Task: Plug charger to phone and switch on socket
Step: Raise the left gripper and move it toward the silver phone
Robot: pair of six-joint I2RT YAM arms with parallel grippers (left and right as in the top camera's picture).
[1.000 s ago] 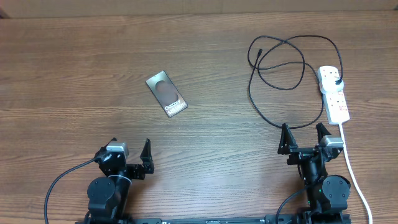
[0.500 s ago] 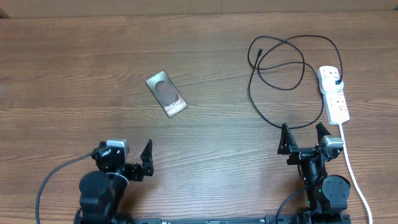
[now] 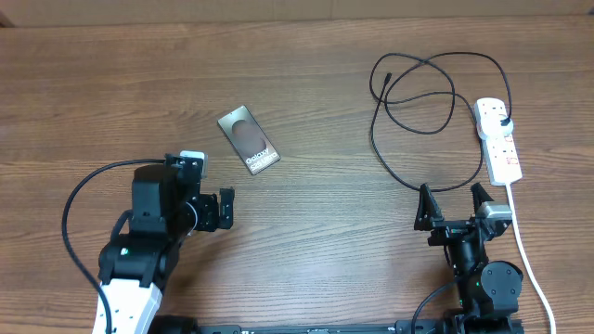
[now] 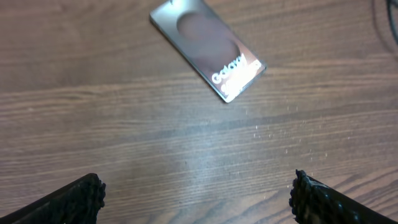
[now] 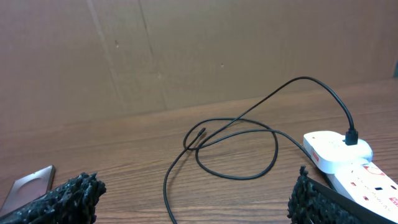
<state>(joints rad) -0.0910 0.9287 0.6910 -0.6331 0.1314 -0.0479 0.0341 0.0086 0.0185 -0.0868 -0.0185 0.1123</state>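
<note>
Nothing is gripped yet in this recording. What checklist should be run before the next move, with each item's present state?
1. Left gripper open and empty: ok.
2. Right gripper open and empty: ok.
3. Phone lies flat on the table with nothing on it, ahead of the left gripper: ok.
4. The connector of the charger lies loose on the table, apart from the phone: ok to grasp, not yet plugged in.
5. The charger's white plug sits in the socket: ok.
6. Socket switched on: cannot tell.
</note>
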